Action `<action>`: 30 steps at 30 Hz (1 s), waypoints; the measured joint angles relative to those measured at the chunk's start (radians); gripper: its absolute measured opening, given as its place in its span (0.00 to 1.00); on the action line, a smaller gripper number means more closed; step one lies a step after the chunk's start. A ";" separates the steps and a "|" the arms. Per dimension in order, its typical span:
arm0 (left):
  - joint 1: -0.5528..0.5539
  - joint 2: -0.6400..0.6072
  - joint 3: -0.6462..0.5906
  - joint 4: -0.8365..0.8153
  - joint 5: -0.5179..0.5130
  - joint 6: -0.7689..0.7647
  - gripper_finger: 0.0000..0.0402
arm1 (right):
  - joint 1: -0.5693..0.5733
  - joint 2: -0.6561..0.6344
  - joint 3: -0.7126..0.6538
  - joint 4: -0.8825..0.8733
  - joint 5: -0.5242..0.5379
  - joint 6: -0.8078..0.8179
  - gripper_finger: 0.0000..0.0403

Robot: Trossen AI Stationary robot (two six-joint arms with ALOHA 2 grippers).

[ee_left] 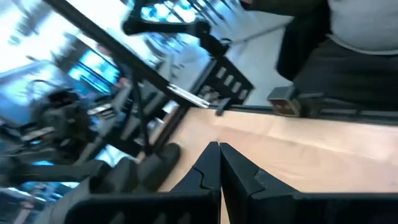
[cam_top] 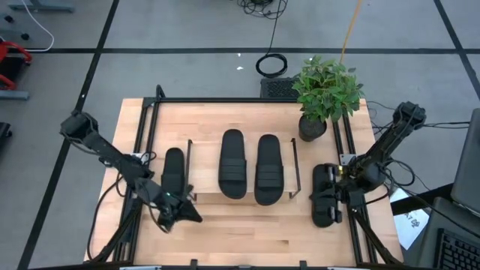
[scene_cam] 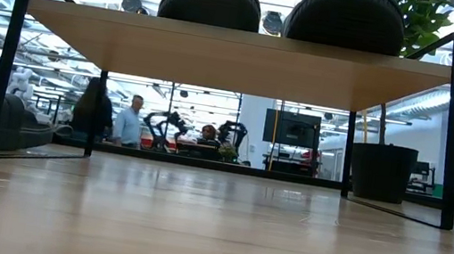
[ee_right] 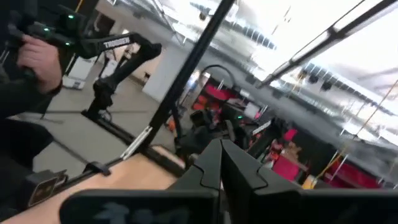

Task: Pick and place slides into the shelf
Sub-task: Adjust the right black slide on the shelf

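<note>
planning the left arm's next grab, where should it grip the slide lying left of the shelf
Probably the ribbed strap of the slide, from straight above. It lies flat, lengthwise beside the shelf, and the strap arches off the sole. The left gripper, shut, sits just past its near end.

A: Which parts are black?
B: The four slides (cam_top: 232, 165), matte, with ribbed straps; the shelf (scene_cam: 220, 54) legs; both arms; the pot (cam_top: 312, 128); the table (cam_top: 247, 232) rails.

A: And the lighter tones?
B: Shelf board and table, pale wood with fine grain. The plant (cam_top: 328, 88) is green. The floor (cam_top: 187, 26) is grey, crossed by dark lines.
</note>
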State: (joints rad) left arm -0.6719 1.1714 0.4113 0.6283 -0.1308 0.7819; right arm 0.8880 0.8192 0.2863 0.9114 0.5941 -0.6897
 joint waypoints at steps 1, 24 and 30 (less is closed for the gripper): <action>0.005 -0.014 -0.042 0.063 0.001 0.012 0.00 | -0.008 0.000 0.012 -0.042 -0.015 0.026 0.00; 0.034 -0.198 -0.148 0.149 -0.066 -0.006 0.01 | -0.194 0.559 0.493 -0.442 -0.173 0.365 0.00; 0.031 -0.198 -0.148 0.142 -0.107 -0.023 0.01 | -0.193 0.639 0.604 -0.583 -0.029 0.349 0.00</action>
State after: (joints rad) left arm -0.6411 0.9733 0.2634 0.7707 -0.2377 0.7590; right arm 0.6951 1.4582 0.8906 0.3282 0.5648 -0.3409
